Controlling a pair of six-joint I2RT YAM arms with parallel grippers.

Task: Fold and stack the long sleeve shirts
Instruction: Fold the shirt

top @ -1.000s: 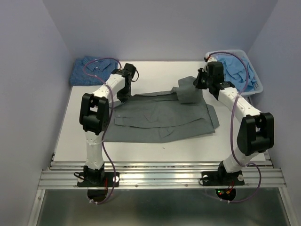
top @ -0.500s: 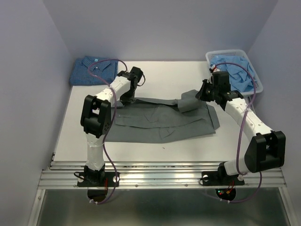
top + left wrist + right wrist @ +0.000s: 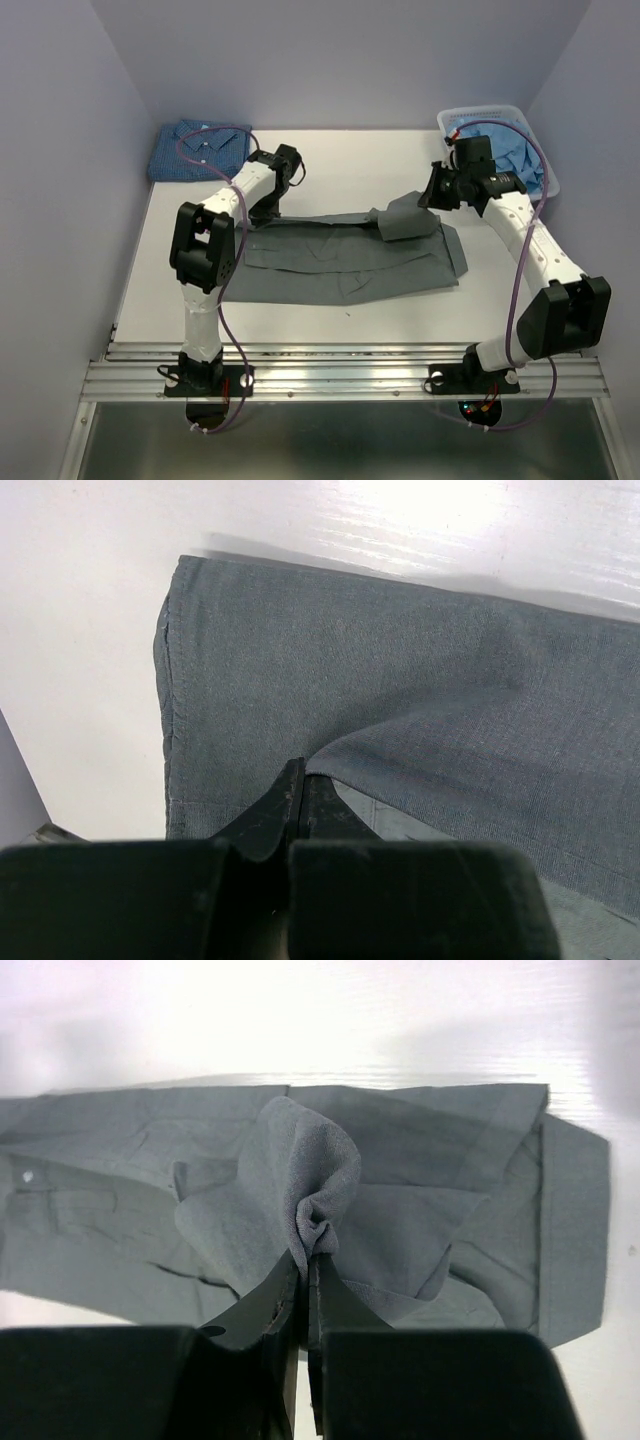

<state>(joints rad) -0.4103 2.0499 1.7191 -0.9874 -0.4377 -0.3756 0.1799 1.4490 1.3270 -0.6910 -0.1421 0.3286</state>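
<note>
Left end effector (image 3: 303, 777) tight on grey shirt (image 3: 340, 265) edge, right end effector (image 3: 306, 1260) likewise on raised fold

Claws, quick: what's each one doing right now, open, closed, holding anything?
Left claw: closed, pinching the edge of the grey shirt.
Right claw: closed, pinching a bunched-up fold of the same grey shirt.

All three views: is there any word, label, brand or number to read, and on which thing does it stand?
None can be read. The plain slate-grey cloth shirt, the folded dark blue checked shirt and the white table show no text.
</note>
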